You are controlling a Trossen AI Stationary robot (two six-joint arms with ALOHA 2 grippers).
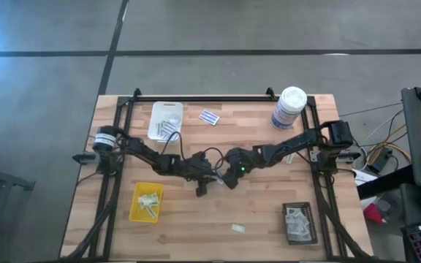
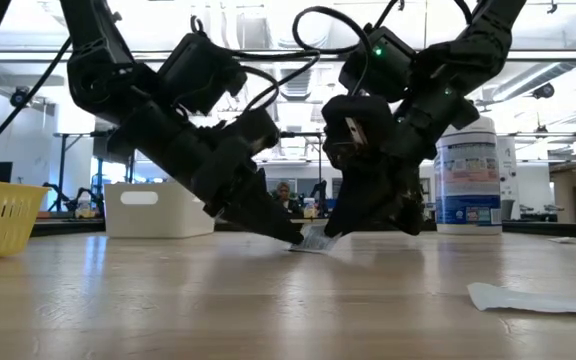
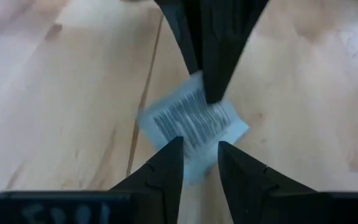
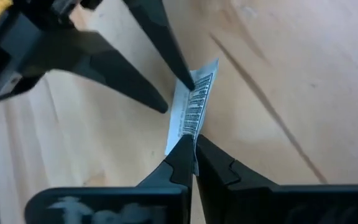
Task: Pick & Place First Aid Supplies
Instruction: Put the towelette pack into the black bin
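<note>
Bright overhead light, backlit arms in low view, blurred wrist views

Robotics lab or workshop. Wooden table [image 1: 218, 212] at frame centre in high view, on black metal frame [image 1: 115, 146], standing on grey concrete floor [image 1: 42, 88] crossed by dark lines. Cables [image 1: 386, 150] at right edge. Low view: open hall behind table, bright ceiling lights [image 2: 278, 35] across top, exposed ducts [image 2: 298, 95] upper centre, person [image 2: 285, 192] seated at mid-frame in background among more benches.
</note>
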